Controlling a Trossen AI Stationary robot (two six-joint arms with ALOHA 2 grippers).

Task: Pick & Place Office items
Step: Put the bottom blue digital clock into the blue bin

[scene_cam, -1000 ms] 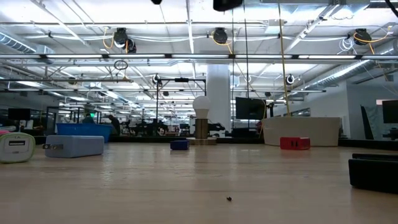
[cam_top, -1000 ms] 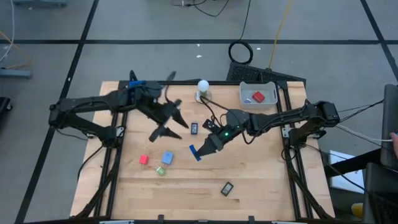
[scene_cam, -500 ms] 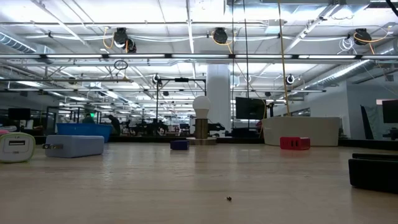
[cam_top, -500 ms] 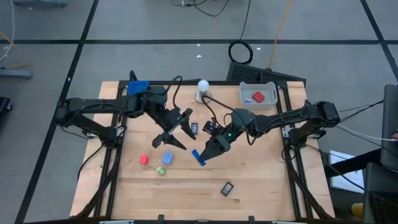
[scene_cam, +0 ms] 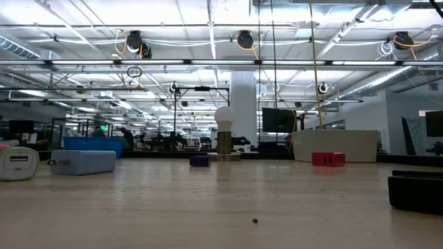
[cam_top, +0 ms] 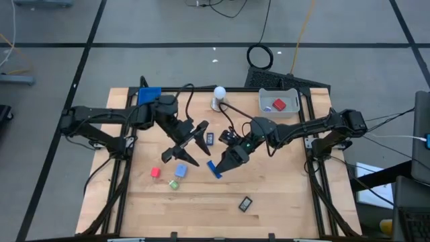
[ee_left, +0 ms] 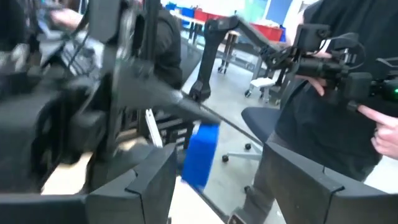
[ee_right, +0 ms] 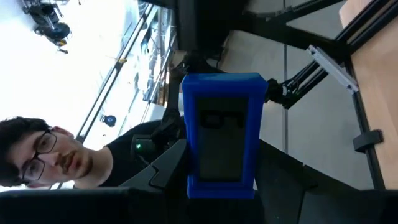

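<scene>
My right gripper (cam_top: 220, 165) is above the table's middle, shut on a blue rectangular piece with a dark face (ee_right: 221, 134). My left gripper (cam_top: 187, 143) hangs open just to its left with nothing between its fingers, which point at that piece (ee_left: 202, 154). On the table lie a red block (cam_top: 155, 173), a light-blue block (cam_top: 181, 171), a green bit (cam_top: 173, 184) and two dark pieces (cam_top: 209, 138) (cam_top: 245, 203). Neither gripper shows in the low view. My right gripper pinches the blue piece between its two fingers (ee_right: 166, 167) by its two long sides, at the end nearest the wrist (ee_right: 219, 182). The fingers come roughly level from the table's far right. The piece sticks out past the fingertips, clear of the table (cam_top: 214, 169).
A grey tray (cam_top: 289, 93) with a red block (cam_top: 279, 105) stands at the far right. A blue tray (cam_top: 149, 94) is at the far left, and a white ball on a base (cam_top: 219, 94) is between them. People stand beyond the table (ee_left: 336, 93).
My left gripper has moved toward the table's near edge and right, closer to the right gripper and the blue piece, and has swung up to level. Its fingers have stayed open. The blue piece has stayed lifted in the right gripper.
</scene>
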